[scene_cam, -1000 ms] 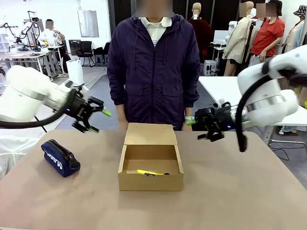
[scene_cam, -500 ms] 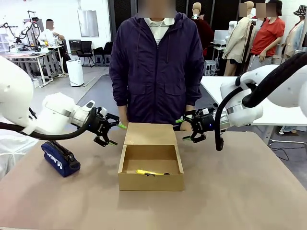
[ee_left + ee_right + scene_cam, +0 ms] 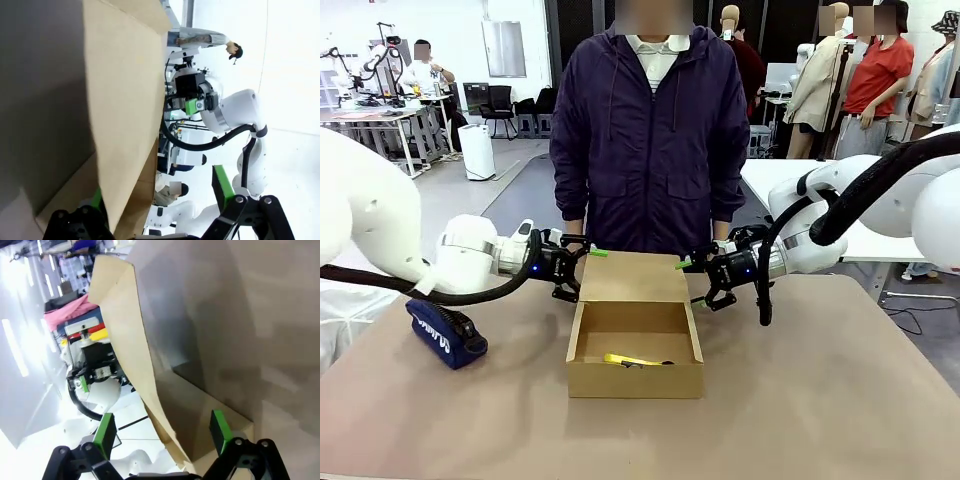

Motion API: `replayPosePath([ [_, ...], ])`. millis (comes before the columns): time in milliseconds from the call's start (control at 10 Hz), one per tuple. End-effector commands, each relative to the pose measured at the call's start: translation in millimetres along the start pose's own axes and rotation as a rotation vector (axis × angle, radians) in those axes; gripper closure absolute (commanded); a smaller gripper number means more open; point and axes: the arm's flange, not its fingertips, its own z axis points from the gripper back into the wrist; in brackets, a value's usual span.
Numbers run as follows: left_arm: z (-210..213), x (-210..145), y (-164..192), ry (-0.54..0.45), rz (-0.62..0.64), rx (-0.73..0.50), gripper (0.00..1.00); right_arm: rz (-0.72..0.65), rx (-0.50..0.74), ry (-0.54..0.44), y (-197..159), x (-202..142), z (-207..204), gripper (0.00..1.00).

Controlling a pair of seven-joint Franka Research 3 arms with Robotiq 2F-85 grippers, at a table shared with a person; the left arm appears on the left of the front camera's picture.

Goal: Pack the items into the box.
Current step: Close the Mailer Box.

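The tan cardboard box [image 3: 635, 378] stands open mid-table with its flap lid [image 3: 633, 278] upright at the back. A yellow-and-black utility knife [image 3: 623, 359] lies inside, with a small dark shape [image 3: 665, 362] beside it, mostly hidden by the front wall. My left gripper [image 3: 582, 273] is open at the flap's left edge. In the left wrist view that gripper [image 3: 160, 195] has the flap [image 3: 125, 100] edge between its fingers. My right gripper [image 3: 692, 284] is open at the flap's right edge. Its own view shows the gripper [image 3: 162, 430] straddling the flap [image 3: 145, 360].
A navy blue zip pouch [image 3: 445, 331] lies on the table [image 3: 820, 400] at the left, under my left arm. A person in a dark jacket [image 3: 645, 130] stands close behind the box at the far edge.
Both arms have swung inward from the table's sides to the box's upright flap, one at each edge. Both grippers have stayed open. The box and the pouch have not moved.
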Motion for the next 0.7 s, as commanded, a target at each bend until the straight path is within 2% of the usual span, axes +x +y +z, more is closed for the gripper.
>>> replayPosePath([
  [0,-5.0,7.0,-0.4,0.015,-0.009,-0.025,0.0,0.078,0.084,0.022,4.0,6.5,-1.7,0.0],
  [200,-2.2,10.1,0.1,0.02,0.012,-0.055,0.0,0.128,0.14,0.004,-1.0,9.1,-7.4,0.0],
  [400,0.0,9.5,2.4,0.013,0.013,-0.052,0.0,0.188,0.143,-0.015,-2.3,10.3,-10.2,0.0],
  [500,-0.5,9.9,1.7,0.012,0.012,-0.042,0.0,0.221,0.139,-0.02,-2.7,8.9,-10.0,0.14],
  [600,-0.9,10.0,0.3,0.012,0.006,-0.033,0.19,0.231,0.151,-0.044,-2.3,9.3,-8.9,0.34],
])
